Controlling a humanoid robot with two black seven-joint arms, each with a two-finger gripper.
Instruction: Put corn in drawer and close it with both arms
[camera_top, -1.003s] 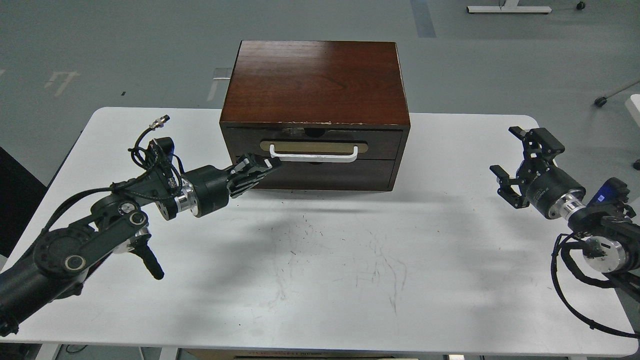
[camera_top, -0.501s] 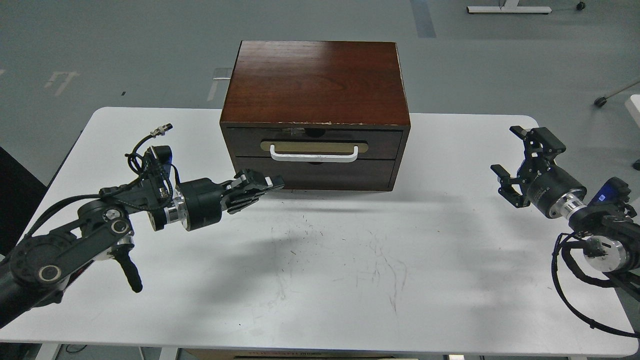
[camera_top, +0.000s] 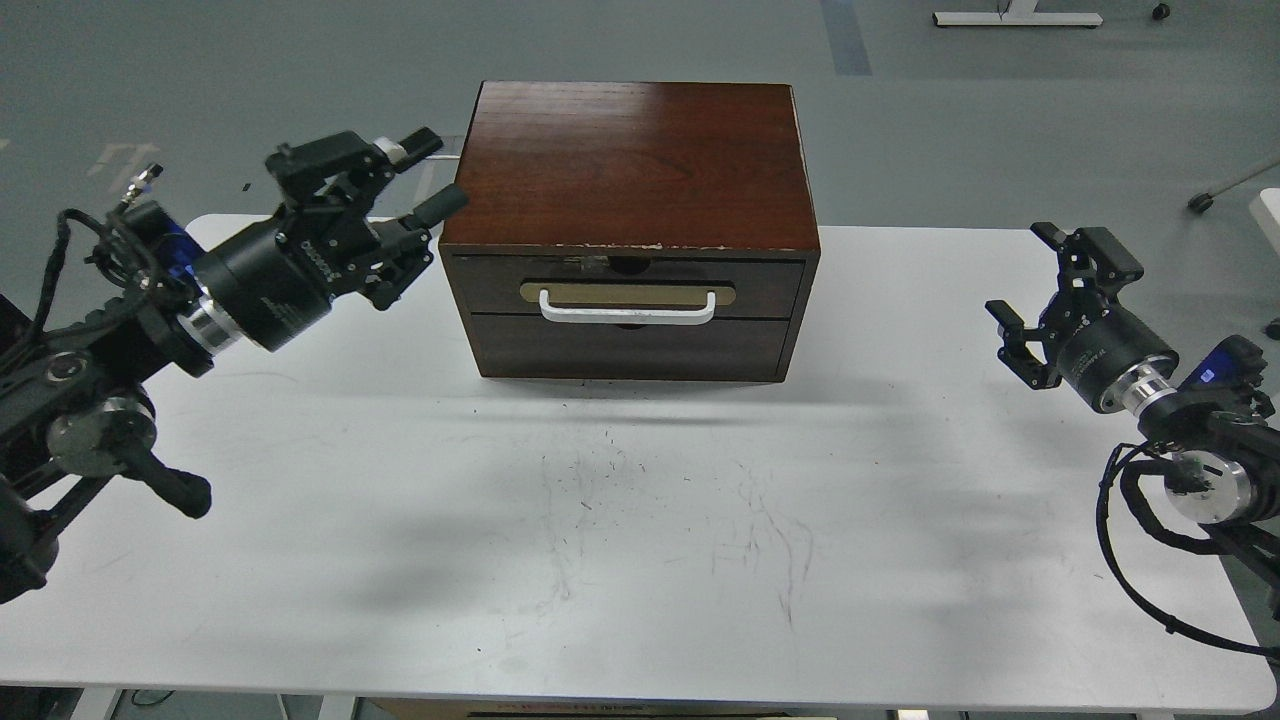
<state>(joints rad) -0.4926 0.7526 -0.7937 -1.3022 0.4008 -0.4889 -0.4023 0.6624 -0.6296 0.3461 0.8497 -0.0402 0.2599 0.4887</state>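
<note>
The dark reddish-brown cabinet (camera_top: 630, 160) stands at the back middle of the white table (camera_top: 640, 520). Its drawer (camera_top: 628, 287) with the brass plate and white bar handle (camera_top: 628, 310) is pushed in flush with the front. The corn is out of view. My left gripper (camera_top: 433, 175) is open and empty, raised beside the cabinet's upper left corner, apart from the handle. My right gripper (camera_top: 1040, 285) is open and empty, above the table's right side, well away from the cabinet.
A plain dark panel (camera_top: 630, 348) sits below the drawer. The table's front half shows only scuff marks (camera_top: 680, 510). Grey floor lies beyond, with a white stand base (camera_top: 1015, 17) at the far back right.
My left gripper has pulled back from the drawer front, risen up and to the left, and opened. The drawer stays shut. The right gripper has shifted only slightly.
</note>
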